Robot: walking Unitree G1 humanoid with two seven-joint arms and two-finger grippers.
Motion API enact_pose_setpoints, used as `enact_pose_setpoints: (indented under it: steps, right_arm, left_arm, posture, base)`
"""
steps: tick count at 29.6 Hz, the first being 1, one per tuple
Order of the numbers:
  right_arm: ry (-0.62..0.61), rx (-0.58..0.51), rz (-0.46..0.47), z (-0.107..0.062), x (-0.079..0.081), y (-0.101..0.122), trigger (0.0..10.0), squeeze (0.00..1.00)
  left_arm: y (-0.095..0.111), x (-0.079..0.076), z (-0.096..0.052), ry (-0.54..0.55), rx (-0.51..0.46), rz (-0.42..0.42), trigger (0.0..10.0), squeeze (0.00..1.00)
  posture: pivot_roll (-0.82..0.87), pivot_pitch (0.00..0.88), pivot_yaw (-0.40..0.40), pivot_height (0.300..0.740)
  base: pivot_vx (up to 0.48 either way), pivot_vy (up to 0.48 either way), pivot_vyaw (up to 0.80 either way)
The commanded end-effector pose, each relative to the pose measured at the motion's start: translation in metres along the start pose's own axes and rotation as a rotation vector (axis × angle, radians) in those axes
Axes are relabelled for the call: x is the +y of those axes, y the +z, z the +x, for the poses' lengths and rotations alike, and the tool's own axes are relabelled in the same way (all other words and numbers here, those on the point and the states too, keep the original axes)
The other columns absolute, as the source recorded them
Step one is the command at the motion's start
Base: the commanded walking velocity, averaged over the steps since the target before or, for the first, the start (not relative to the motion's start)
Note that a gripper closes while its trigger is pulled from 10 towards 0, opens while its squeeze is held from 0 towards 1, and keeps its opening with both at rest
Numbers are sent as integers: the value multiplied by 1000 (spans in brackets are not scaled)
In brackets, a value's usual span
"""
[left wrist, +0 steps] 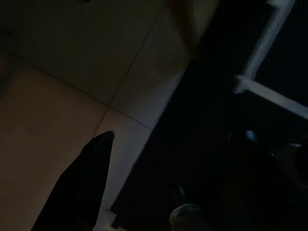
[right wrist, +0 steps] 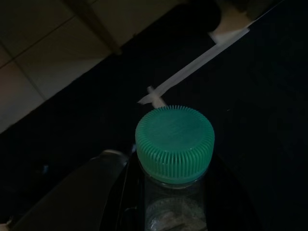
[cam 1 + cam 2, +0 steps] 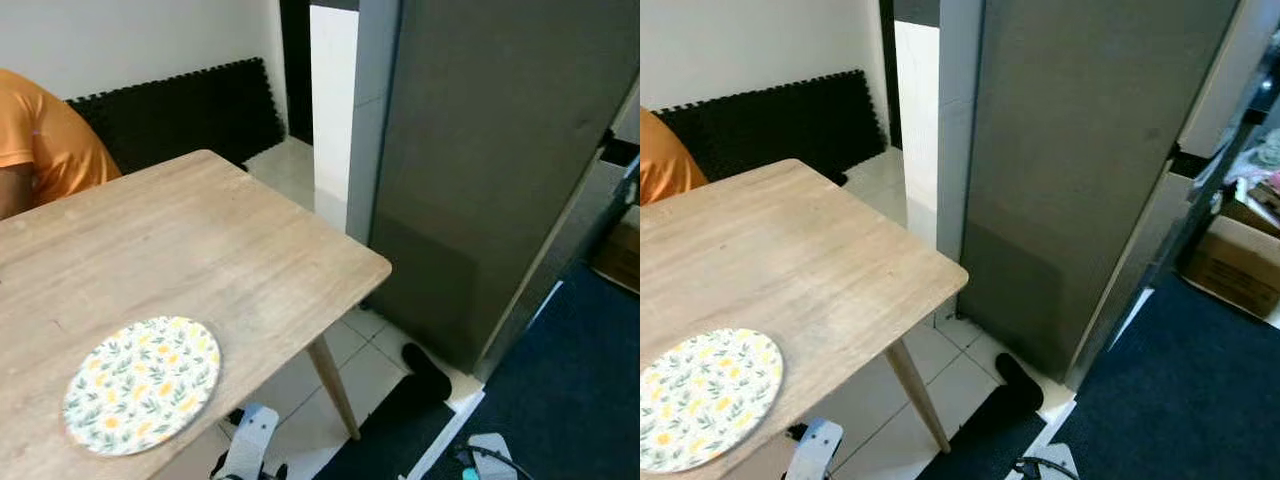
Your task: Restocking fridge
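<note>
Bottle: clear plastic bottle w/ ribbed green screw cap (image 2: 174, 143), nearest the right wrist cam, sits between the right gripper (image 2: 173, 202) fingers; cap end faces the wrist cam, body down toward the floor, so the long axis runs along the fingers.
Right gripper: black fingers pinch the bottle's shoulder from both sides, just below the cap; arm hangs low beside the body, probably a carry hold meant to keep the load steady on the way to the fridge.
Left gripper: one black finger (image 1: 79, 185) shows over pale floor tiles; the other finger is not visible, so spread or pressed together – can't tell. Looks idle, nothing seen in it.
Fridge: tall grey fridge (image 3: 480, 170) stands ahead and to the robot's right, door closed, near the table corner but apart from it.
Table: light wood-grain table (image 3: 200, 250) w/ slanted leg, to the left; round floral placemat (image 3: 143, 385) lies flat near its front edge.
Person: orange sleeve (image 3: 45, 140) at the table's far-left side.
Floor: white tiles under the table, dark blue mat (image 3: 1200, 380) by the fridge base.
Stage: judged early – bottle in hand, fridge door not yet opened.
</note>
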State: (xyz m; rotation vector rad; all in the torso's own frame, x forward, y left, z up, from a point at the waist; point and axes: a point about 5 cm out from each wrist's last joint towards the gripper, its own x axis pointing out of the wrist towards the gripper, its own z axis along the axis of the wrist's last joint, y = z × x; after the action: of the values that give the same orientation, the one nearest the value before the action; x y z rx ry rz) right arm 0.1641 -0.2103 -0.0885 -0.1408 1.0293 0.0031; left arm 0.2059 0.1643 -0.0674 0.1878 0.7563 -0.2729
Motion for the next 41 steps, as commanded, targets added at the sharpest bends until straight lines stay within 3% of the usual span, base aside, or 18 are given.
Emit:
enact_pose_setpoints:
  steps: [1, 41]
  right_arm:
    - [0, -3, -11, 0, 0, 1, 10000, 0]
    - [-8, -14, -8, 0, 0, 5, 10000, 0]
  left_arm:
    - [0, 2, 0, 6, 2, -7, 10000, 0]
    - [6, 1, 2, 0, -7, -15, 10000, 0]
  posture:
    - [-66, 26, -2, 740]
    - [-78, 22, 6, 740]
  base:
    - [0, -480, 0]
    - [0, -384, 0]
